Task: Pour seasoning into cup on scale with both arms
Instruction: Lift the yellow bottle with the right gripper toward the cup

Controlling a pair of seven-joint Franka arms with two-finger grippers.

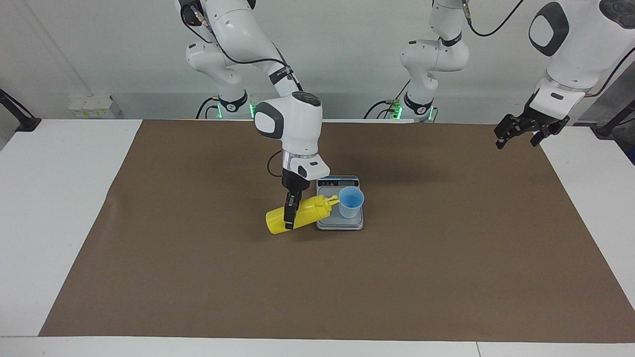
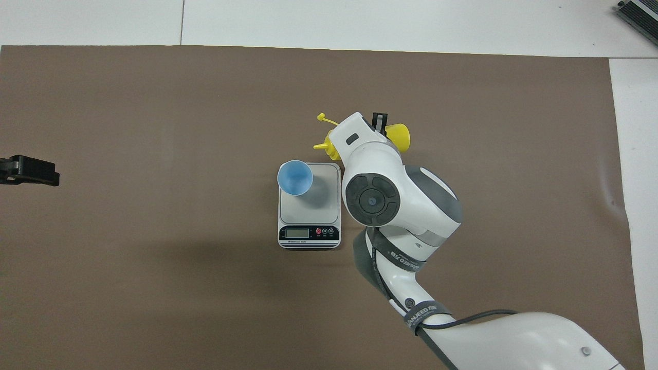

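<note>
The right arm bends down at the centre of the facing frame, its right gripper (image 1: 290, 216) clamped around the yellow seasoning bottle (image 1: 297, 214), tipped almost flat with the nozzle at the rim of the blue cup (image 1: 350, 201). The cup stands on the scale (image 1: 327, 218), mid-frame. From overhead, the wrist hides most of the bottle. At upper right, the left gripper (image 1: 518, 134) waits, fingers spread.

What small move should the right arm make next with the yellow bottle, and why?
Probably tip the yellow bottle a little further, nozzle down. The right gripper holds it nearly level, its nozzle at the rim of the blue cup on the scale. The left gripper waits open, away from the scale.
</note>
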